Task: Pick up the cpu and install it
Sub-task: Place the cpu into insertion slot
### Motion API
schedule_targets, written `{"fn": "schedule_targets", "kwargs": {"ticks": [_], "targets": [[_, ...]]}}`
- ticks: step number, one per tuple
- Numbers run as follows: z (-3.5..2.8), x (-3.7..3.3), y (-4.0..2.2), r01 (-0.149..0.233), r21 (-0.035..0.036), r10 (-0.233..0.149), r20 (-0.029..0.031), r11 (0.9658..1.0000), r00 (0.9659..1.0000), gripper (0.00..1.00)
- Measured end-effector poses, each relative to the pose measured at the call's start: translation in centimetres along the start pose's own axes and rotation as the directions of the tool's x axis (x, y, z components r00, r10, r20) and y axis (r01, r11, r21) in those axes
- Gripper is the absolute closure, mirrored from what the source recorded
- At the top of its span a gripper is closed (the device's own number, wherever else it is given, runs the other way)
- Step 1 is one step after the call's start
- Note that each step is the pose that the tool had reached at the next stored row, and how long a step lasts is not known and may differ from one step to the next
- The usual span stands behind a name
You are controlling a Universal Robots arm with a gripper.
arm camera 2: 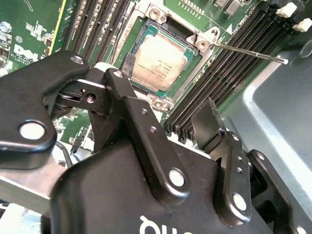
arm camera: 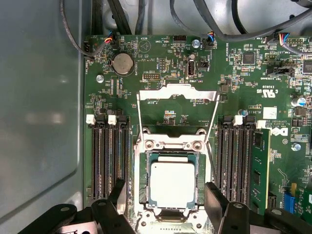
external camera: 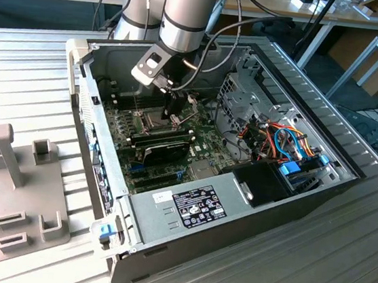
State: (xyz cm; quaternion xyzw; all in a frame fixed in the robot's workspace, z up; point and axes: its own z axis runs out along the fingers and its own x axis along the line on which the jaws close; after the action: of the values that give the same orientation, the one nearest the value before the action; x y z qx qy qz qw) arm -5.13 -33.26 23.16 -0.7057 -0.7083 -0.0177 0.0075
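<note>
As the open computer case [external camera: 87, 109] lies flat on the ribbed metal table [external camera: 34, 62], my arm [external camera: 190, 12] comes down into it from above. The last link is near vertical, the wrist bent over the board's middle.

Case contents: green motherboard [external camera: 206, 143] across the floor, a black oblong card [external camera: 164, 149] standing on it, and a drive cage with orange and blue cables [external camera: 284, 142] toward the exterior view's right.

My gripper [arm camera: 165, 187] hangs just above the socket with the jaws well apart and nothing between them. In the first wrist view one fingertip [arm camera: 119, 187] sits over the memory slots [arm camera: 109, 161] on one side of the socket. The other sits beside the slots on the opposite side. Whether either fingertip touches the board I cannot tell.

The socket frame [arm camera: 178, 95] is swung up and open. Its thin lever [arm camera 2: 248, 52] is raised clear.

The cpu [arm camera: 172, 184] lies flat in the socket, dull metal top up, edges square with the socket walls. It is directly under the gap between my fingers and not gripped.

A coin cell [arm camera: 122, 63] sits on the board beyond the frame.
</note>
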Motion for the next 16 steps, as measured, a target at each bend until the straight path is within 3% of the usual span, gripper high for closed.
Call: {"fn": "schedule_targets", "kwargs": {"ticks": [7,11,12,16], "targets": [[0.06,0.00,0.00,0.000,-0.0001,0.000,-0.0001,1.0000,1.0000,0.27],[0.07,0.00,0.00,0.000,-0.0001,0.000,-0.0001,1.0000,1.0000,0.52],[0.07,0.00,0.00,0.000,-0.0001,0.000,-0.0001,1.0000,1.0000,0.52],[0.09,0.00,0.00,0.000,-0.0001,0.000,-0.0002,1.0000,1.0000,0.70]]}}
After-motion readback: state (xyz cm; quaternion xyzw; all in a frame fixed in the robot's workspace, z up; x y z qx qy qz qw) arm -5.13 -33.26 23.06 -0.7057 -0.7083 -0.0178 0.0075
